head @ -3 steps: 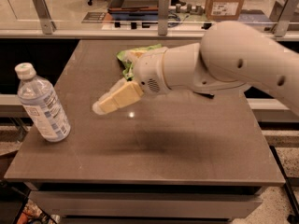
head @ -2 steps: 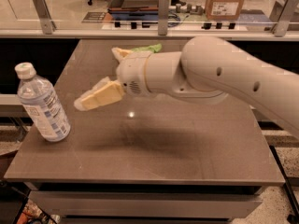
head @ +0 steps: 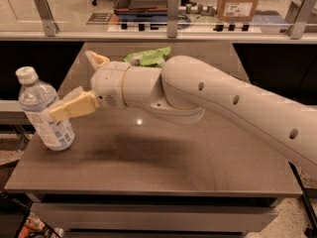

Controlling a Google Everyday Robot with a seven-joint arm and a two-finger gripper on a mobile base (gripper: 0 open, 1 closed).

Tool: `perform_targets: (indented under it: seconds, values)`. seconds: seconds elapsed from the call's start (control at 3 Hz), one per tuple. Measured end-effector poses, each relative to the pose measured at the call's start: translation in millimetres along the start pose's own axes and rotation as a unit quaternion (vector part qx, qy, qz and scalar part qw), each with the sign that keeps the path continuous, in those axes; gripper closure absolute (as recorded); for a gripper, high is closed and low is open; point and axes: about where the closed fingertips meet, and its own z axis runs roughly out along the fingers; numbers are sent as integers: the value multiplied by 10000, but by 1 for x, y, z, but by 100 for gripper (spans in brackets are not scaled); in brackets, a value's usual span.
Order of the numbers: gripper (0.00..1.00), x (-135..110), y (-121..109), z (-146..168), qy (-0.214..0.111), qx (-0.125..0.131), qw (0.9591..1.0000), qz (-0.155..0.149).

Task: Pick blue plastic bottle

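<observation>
Bluish clear plastic bottle [head: 42,115] with white cap [head: 26,75], upright near bench [head: 163,167] edge, label [head: 49,128] writing unreadable, my fingers [head: 74,107] spread open, one across its middle

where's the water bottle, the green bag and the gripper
water bottle [head: 48,129], camera view: on its label, low on the body.
green bag [head: 148,57], camera view: on its crinkled middle.
gripper [head: 70,83], camera view: midway between its open fingers [head: 74,107], right beside the bottle.
</observation>
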Motion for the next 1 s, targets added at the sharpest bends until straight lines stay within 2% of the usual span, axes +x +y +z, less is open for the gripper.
perform_targets:
  seconds: [0.67,1.0]
  values:
    - [0,3,53,22,-329,-569,9968,445]
    - [17,6,66,32,-444,-665,9950,600]
